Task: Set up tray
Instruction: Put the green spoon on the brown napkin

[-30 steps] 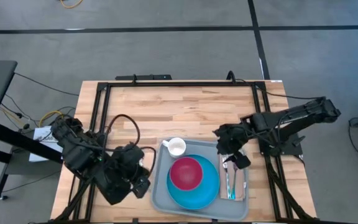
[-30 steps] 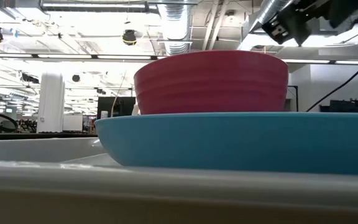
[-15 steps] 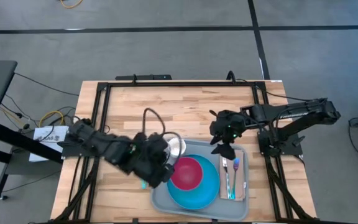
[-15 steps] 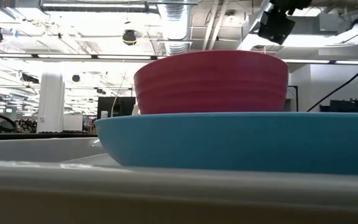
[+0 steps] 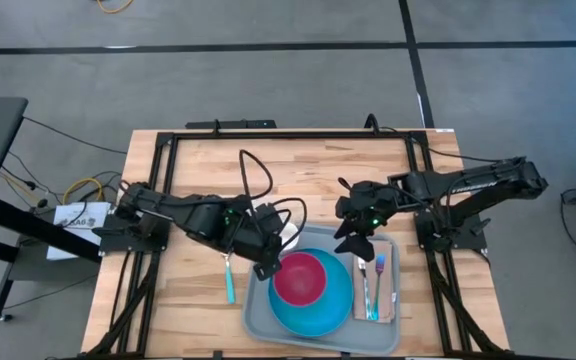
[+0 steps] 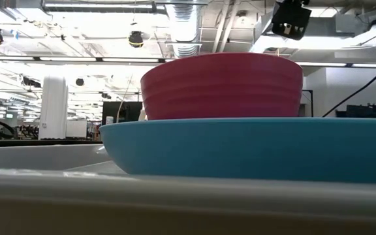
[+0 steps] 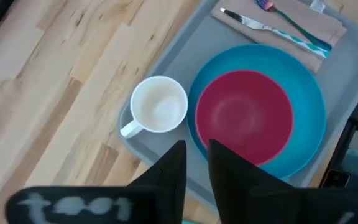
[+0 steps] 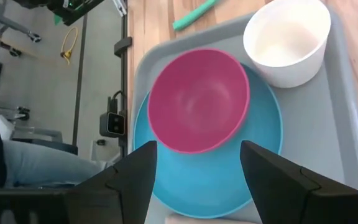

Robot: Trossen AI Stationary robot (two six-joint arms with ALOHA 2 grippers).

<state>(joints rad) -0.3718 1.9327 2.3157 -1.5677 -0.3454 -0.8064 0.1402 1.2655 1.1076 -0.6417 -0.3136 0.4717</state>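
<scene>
The light-grey tray [image 5: 258,318] lies at the table's near middle. On it sits a blue plate [image 5: 338,305] with a red bowl [image 5: 298,278] in it. A white mug [image 7: 160,104] stands in the tray's far left corner. A napkin [image 5: 388,300] with cutlery lies along the right side. My left gripper [image 7: 196,149] hovers above the tray's left edge near the mug, with a narrow gap between its fingers and nothing in it. My right gripper [image 8: 197,165] hangs open above the tray's far right part. A teal utensil [image 5: 230,285] lies on the wood left of the tray.
Black frame rails [image 5: 158,190] run along the table's left, far and right sides. Bare wood [image 5: 288,170] stretches beyond the tray toward the far edge. In the low view the bowl [image 6: 220,85] and plate [image 6: 253,150] fill the picture behind the tray's rim [image 6: 175,196].
My left gripper has swung from the table's near left, beside the tray, toward the right and far side, and now stands over the tray's left edge by the mug; it has also rolled. The teal utensil it covered now shows on the wood. My right gripper has turned and moved a little up, to the left and toward the far side.
</scene>
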